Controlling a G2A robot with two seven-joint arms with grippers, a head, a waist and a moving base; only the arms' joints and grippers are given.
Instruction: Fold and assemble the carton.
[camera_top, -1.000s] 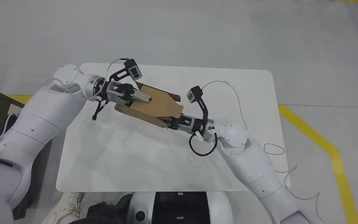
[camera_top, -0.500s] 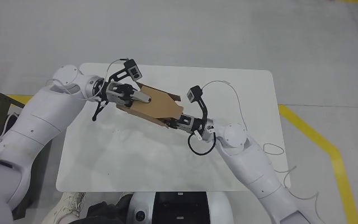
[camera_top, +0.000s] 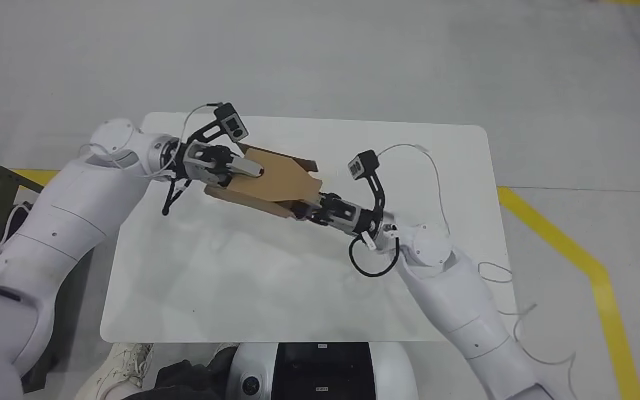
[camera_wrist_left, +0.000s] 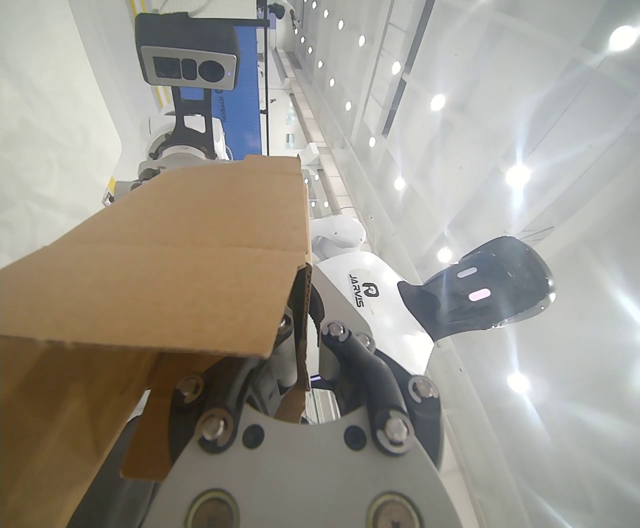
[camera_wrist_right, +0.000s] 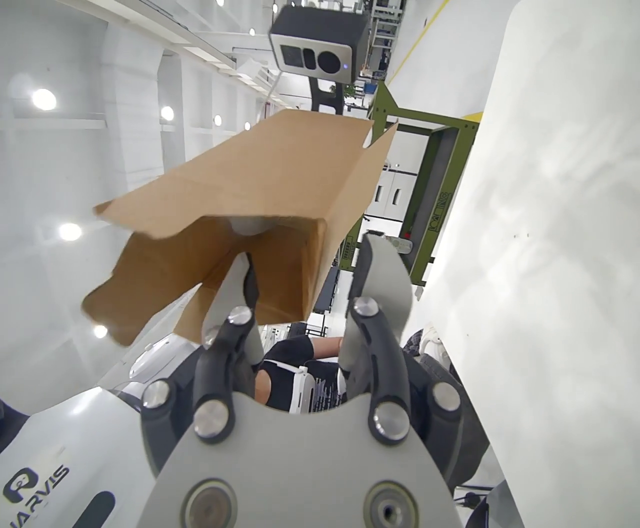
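A brown carton (camera_top: 275, 182) hangs in the air over the far left part of the white table (camera_top: 420, 300), an opened-out tube with loose flaps at its ends. My left gripper (camera_top: 250, 170) is shut on its far-left end; in the left wrist view a cardboard edge of the carton (camera_wrist_left: 150, 270) runs between the closed fingers of that gripper (camera_wrist_left: 305, 335). My right gripper (camera_top: 308, 208) is at the other end. In the right wrist view the right gripper (camera_wrist_right: 307, 255) stands open, one finger (camera_wrist_right: 240, 285) inside the carton's (camera_wrist_right: 260, 185) open mouth and the other outside its side wall.
A thin white cable (camera_top: 430, 175) loops over the table behind the right arm. The table's near half (camera_top: 250, 290) is bare. A green metal frame (camera_wrist_right: 430, 165) stands beyond the table's left edge. Yellow floor tape (camera_top: 560, 240) runs on the right.
The right wrist has swung a little to the right and toward me. The carton's right end has risen slightly toward the far side. The left gripper keeps its hold.
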